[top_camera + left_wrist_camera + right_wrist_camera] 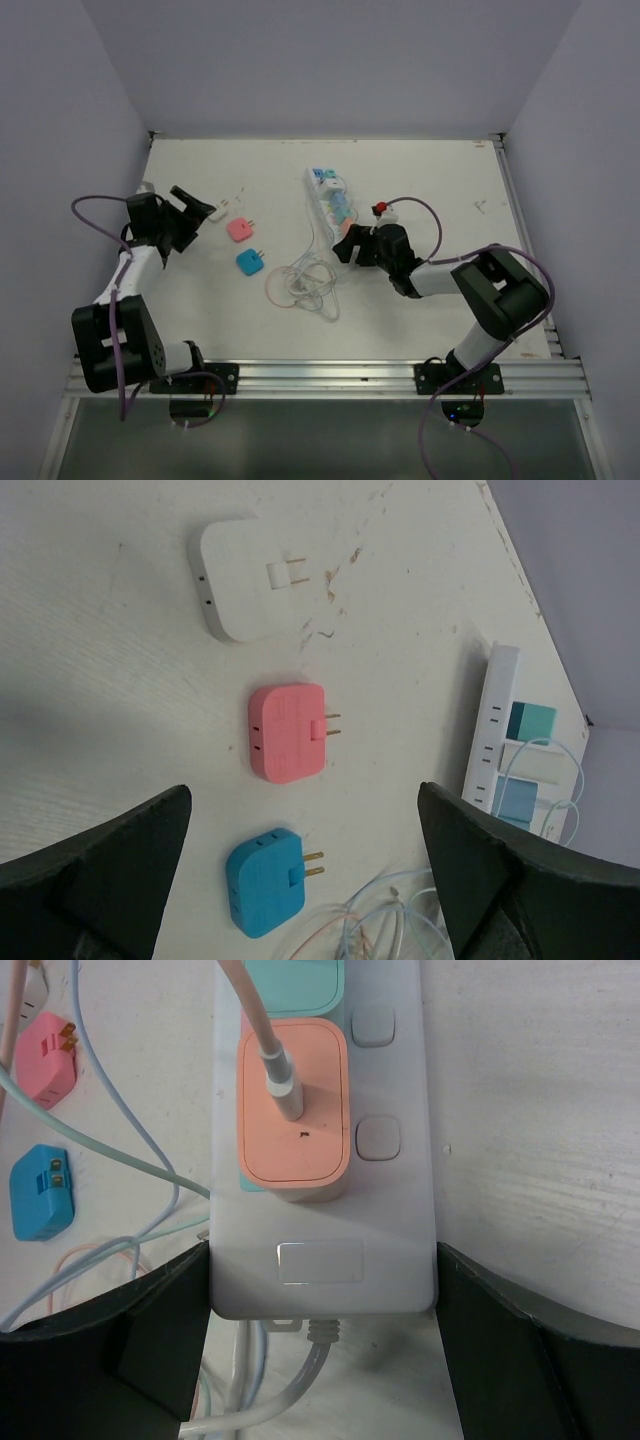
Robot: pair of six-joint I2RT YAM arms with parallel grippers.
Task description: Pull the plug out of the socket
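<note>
R gripper (pixel 322 1255) spread wide, straddling near end of socket (pixel 390 1220), by 1 peach plug (pixel 300 1150) seated in it. L gripper (pixel 305 795) open, near 3 loose ones left of socket: white cube (pixel 245 580), pink cube (pixel 285 730), blue cube (pixel 262 880).

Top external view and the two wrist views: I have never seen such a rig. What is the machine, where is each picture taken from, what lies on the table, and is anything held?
Two robot arms are bolted at the table's near edge. The top view looks down from above and behind them: left arm on the left, right arm on the right. The other two pictures come from a camera on each wrist; the dark shapes at the bottom are that arm's own jaws.

On the table lie a white power strip with plugs in it, tangled cables, and a loose white plug, pink plug and blue plug.

The left jaws are open and empty. The right jaws stand apart on either side of the strip's near end, by an orange plug. The strip looks gripped.
</note>
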